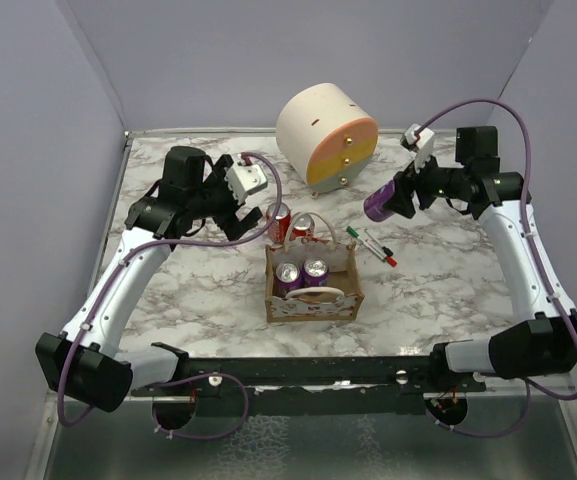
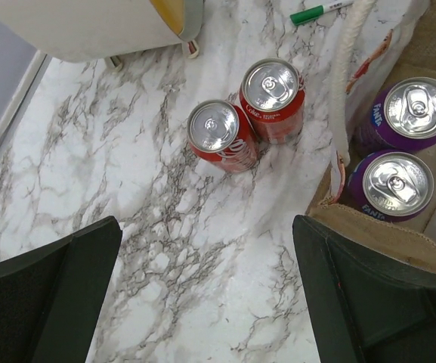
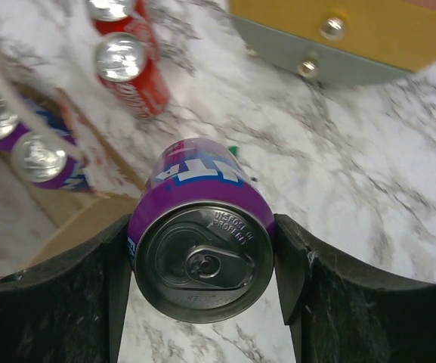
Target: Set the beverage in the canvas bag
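Observation:
The tan canvas bag [image 1: 313, 300] with white handles stands at the table's middle and holds two purple cans [image 1: 302, 272]. Two red cans [image 1: 290, 224] stand just behind it. My right gripper [image 1: 393, 200] is shut on a purple Fanta can [image 3: 201, 249], tilted and held in the air right of the bag, above the table. My left gripper [image 1: 240, 215] is open and empty, left of the red cans [image 2: 248, 113]. The bag's corner [image 2: 399, 227] with the two purple cans [image 2: 403, 151] shows at the right of the left wrist view.
A big cream-and-orange round drawer box [image 1: 328, 135] stands at the back. Marker pens [image 1: 373, 244] lie right of the bag, below the held can. Purple cables loop from both arms. Grey walls enclose the table.

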